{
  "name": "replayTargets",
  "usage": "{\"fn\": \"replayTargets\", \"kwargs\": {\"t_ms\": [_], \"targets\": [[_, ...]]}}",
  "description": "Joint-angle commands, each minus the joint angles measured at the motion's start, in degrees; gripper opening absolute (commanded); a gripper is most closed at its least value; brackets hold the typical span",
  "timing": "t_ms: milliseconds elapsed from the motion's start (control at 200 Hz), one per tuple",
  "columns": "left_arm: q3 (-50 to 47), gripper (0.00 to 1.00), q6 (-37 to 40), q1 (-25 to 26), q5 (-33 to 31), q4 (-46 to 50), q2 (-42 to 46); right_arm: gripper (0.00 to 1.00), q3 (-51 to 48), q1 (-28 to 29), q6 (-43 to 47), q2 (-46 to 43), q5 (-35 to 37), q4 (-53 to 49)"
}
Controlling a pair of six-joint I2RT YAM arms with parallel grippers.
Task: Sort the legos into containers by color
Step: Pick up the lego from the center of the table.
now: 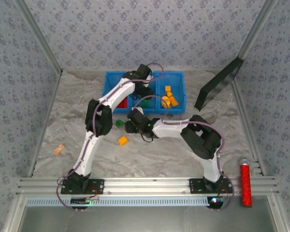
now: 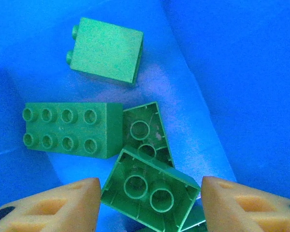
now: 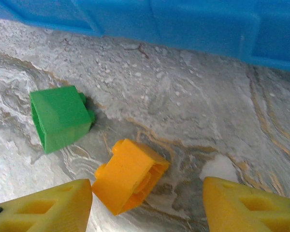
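My left gripper (image 1: 144, 92) hangs open inside the middle compartment of the blue tray (image 1: 176, 75). An upside-down green lego (image 2: 152, 191) lies between its tan fingers (image 2: 63, 205) on a pile of other green legos (image 2: 72, 129). Red legos (image 1: 122, 103) lie in the left compartment and orange ones (image 1: 168, 99) in the right. My right gripper (image 1: 129, 126) is open and low over the table in front of the tray. An orange lego (image 3: 129, 175) lies on its side close to its left finger (image 3: 48, 208). A green lego (image 3: 60, 117) sits further left.
A black flat panel (image 1: 220, 84) leans at the back right. A long red studded cylinder (image 1: 245, 186) lies on the rail at the near right. A small tan block (image 1: 59, 149) sits at the table's left. The tray's wall (image 3: 183, 24) is just beyond the right gripper.
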State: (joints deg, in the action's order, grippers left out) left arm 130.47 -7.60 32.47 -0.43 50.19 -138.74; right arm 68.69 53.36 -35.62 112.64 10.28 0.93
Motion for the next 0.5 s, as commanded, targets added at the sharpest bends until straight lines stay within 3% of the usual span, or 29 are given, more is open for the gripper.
{"fn": "replayTargets", "kwargs": {"t_ms": [0, 405, 495], "targets": [[-0.69, 0.58, -1.02, 0.13, 0.69, 0.79, 5.46, 0.63, 3.87, -0.26, -0.85, 2.31, -0.63, -2.23], [-2.05, 0.59, -1.22, 0.37, 1.48, 0.3, 9.31, 0.65, 9.41, -0.63, -0.86, 7.15, -1.55, -8.68], [-2.57, 0.6, -0.93, 0.39, 1.36, 0.17, 10.75, 0.6, 8.96, -0.75, -0.86, 7.15, -0.71, -9.09]]}}
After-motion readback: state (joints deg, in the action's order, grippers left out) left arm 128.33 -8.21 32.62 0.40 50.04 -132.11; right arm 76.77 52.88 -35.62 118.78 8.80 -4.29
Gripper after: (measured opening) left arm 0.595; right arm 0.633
